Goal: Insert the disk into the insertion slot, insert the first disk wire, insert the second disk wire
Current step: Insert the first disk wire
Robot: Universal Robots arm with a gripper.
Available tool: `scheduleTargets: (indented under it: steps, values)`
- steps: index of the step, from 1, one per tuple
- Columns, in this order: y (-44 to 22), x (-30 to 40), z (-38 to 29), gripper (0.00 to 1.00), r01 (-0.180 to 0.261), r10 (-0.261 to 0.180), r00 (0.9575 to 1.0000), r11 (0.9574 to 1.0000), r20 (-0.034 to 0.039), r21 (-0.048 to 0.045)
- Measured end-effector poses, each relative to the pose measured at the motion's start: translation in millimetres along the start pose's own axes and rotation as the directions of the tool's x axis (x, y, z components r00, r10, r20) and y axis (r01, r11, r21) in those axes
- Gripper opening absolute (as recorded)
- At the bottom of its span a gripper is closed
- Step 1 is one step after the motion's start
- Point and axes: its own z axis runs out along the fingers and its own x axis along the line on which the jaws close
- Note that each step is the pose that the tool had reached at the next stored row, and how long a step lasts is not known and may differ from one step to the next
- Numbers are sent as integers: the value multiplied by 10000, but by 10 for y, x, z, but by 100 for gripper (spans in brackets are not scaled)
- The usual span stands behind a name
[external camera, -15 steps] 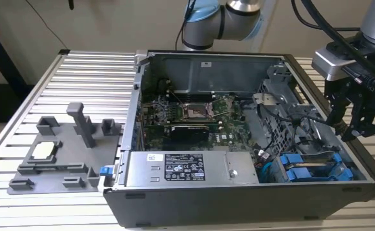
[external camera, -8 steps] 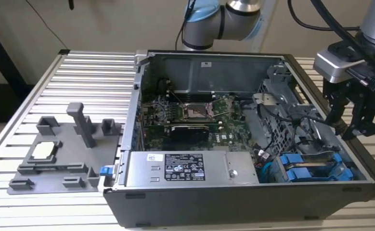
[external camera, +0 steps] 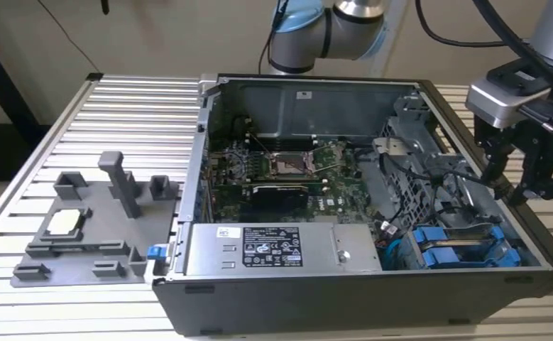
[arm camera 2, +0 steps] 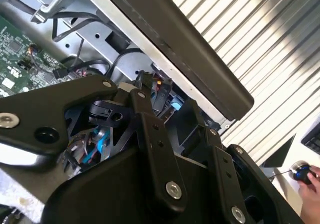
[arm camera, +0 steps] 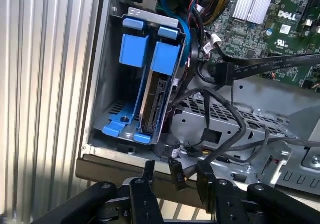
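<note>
1. Computer case (external camera: 352, 305): it lies open on the slatted bench (external camera: 134, 121). A grey fixture (external camera: 86, 220) sits beside it on the exterior view's left.
2. Gripper (external camera: 517, 185): I see it over the case wall on the exterior view's right, near the corner that houses the drive cage (arm camera: 107, 74).
3. Jaws: in the first wrist view the two fingertips (arm camera: 148, 168) stand apart and grip nothing. A black wire connector (arm camera: 176, 175) hangs in the gap between them, with a little clearance on either side.
4. Disk (arm camera: 155, 102): it is seated edge-on in its blue carrier, down inside the insertion slot (arm camera: 167, 102) of the cage. Its connector edge faces outward, and I see no cable plugged into it.
5. Second blue carrier (arm camera: 134, 49): it occupies the neighbouring bay, just beside the disk. I cannot tell whether it carries a drive.
6. Loose black cables (arm camera: 220, 109): they trail over the perforated plate between the cage and the motherboard (arm camera: 260, 24).
7. Power-supply box (external camera: 276, 249): it sits along the case's near wall in the exterior view.
</note>
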Motion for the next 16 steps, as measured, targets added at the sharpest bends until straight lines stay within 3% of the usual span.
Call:
scheduleTargets:
  steps: [3,5,7,16]
  values:
    - [0,-1,3,47,313,-315,9992,9995,-252,-70]
    - [0,-2,4,47,487,-490,9981,9988,-385,-110]
    - [-1,-6,4,47,613,-619,9970,9980,-470,-137]
    - [-3,-14,4,47,659,-666,9966,9977,-493,-144]
